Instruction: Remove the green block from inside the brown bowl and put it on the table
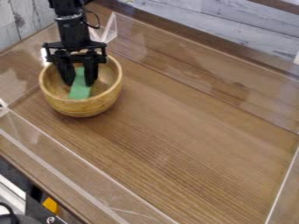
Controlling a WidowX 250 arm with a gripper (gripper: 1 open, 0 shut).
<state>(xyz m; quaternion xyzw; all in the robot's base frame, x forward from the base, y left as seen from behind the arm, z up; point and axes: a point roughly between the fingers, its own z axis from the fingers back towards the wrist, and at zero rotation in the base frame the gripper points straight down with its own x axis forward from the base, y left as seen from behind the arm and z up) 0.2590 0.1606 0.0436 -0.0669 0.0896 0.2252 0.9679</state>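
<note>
The brown bowl stands on the table at the back left. Inside it the green block lies slightly slanted against the tan inside. My black gripper reaches down into the bowl from above. Its fingers have drawn in against the two sides of the block's upper end, which they partly hide. The block still rests in the bowl.
Low clear acrylic walls edge the tabletop at the front and sides. A white plank wall runs behind. Open wood surface stretches to the right of the bowl and in front of it.
</note>
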